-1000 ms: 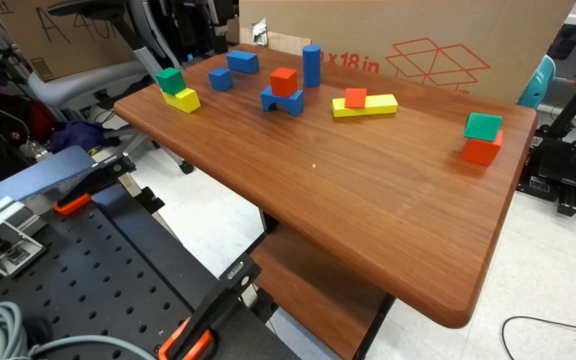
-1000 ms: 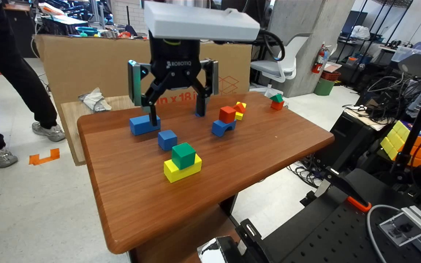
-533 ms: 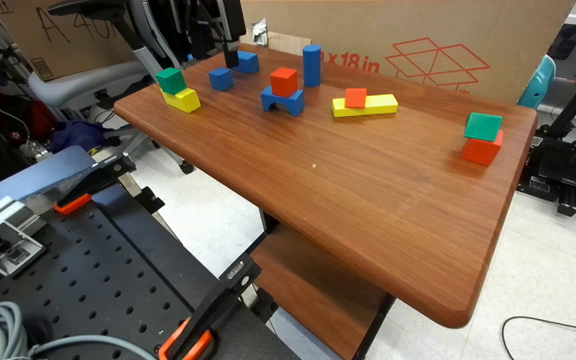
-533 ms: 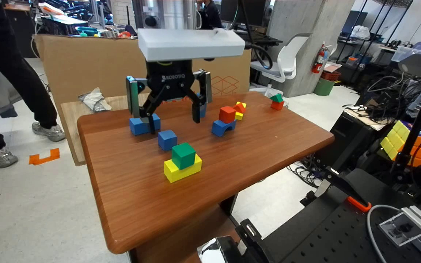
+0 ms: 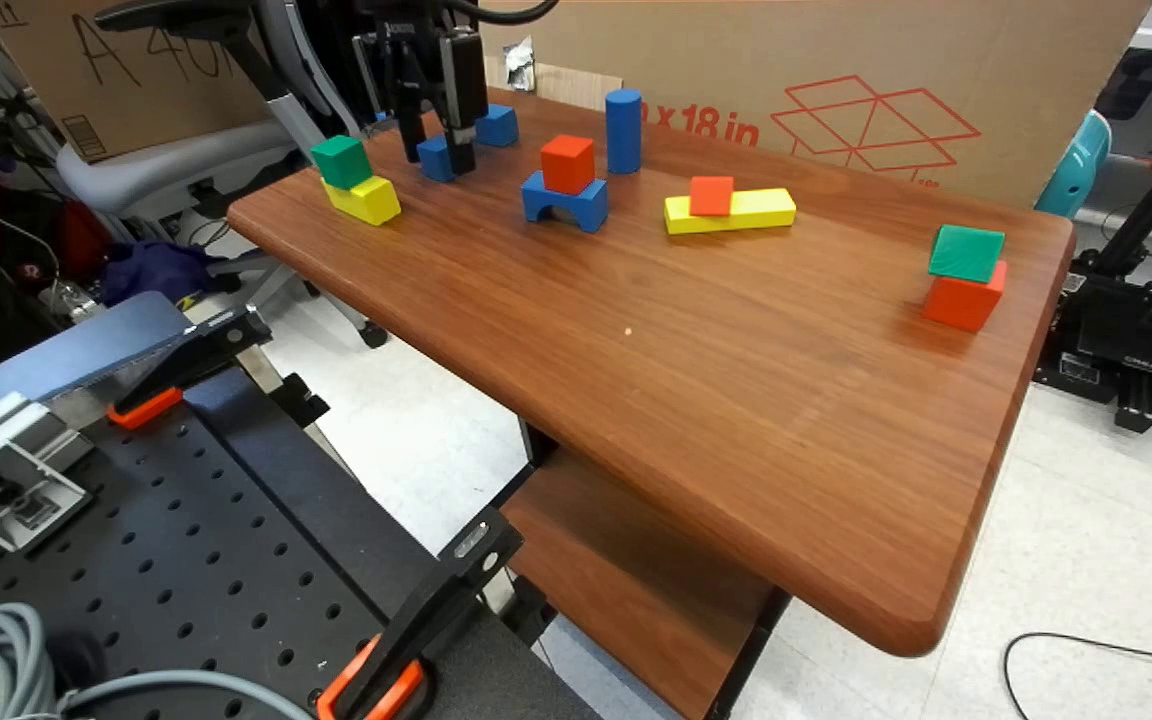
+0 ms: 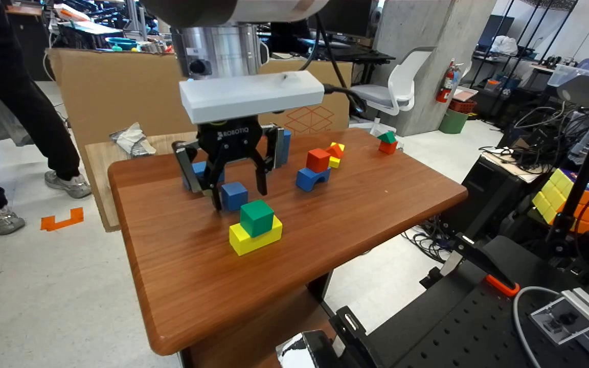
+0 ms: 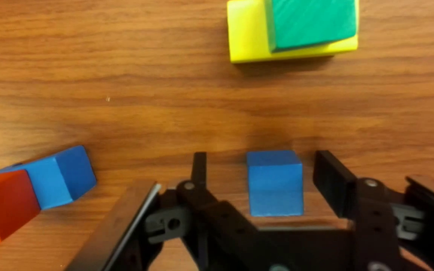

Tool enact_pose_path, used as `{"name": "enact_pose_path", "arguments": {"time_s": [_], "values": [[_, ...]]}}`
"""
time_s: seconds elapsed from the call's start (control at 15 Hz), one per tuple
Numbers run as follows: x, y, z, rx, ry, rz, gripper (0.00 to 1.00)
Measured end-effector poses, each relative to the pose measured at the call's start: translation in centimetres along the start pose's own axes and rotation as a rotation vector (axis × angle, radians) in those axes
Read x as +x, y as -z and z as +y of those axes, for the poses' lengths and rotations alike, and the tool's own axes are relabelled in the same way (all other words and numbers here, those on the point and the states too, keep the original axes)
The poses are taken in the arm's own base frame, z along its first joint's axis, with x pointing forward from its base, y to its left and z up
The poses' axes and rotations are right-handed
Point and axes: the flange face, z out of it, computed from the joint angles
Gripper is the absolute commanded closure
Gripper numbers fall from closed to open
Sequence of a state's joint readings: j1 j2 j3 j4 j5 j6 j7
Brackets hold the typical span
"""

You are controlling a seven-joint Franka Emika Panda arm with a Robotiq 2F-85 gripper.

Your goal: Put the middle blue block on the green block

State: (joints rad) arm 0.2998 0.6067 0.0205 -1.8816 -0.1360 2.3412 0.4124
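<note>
The middle blue block (image 6: 234, 196) is a small plain cube standing on the wooden table; it also shows in the wrist view (image 7: 275, 184) and, partly behind a finger, in an exterior view (image 5: 435, 160). My gripper (image 6: 240, 194) is open and low around it, one finger on each side. In the wrist view my gripper (image 7: 261, 163) shows gaps on both sides of the block, wider on the left. The green block (image 6: 257, 218) sits on a flat yellow block (image 6: 253, 241) close by; it also shows in the wrist view (image 7: 313, 22), cut by the top edge.
A longer blue block (image 5: 498, 125) lies behind the gripper. A tall blue cylinder (image 5: 623, 130) and a blue arch (image 5: 576, 205) bearing a red cube (image 5: 568, 165) stand nearby. A yellow bar with an orange piece (image 5: 756, 210) and a green-on-red stack (image 5: 966, 250) are farther along the table.
My gripper has come down and across from near the longer blue block, so that its open fingers stand on both sides of the middle blue block. The blocks have not moved.
</note>
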Motion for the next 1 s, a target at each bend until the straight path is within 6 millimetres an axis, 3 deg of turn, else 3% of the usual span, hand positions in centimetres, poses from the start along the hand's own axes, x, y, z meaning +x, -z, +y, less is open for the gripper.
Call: {"name": "enact_pose_path", "arguments": {"time_s": [0.27,0.33,0.67,1.0], "values": [[0.5,-0.1,-0.1,-0.005,-0.008,0.007,0.89],[0.6,0.0,0.0,-0.006,-0.011,0.008,0.92],[0.7,0.6,0.3,-0.004,-0.024,0.018,0.92],[-0.2,3.9,0.7,0.008,-0.051,0.052,0.92]]}}
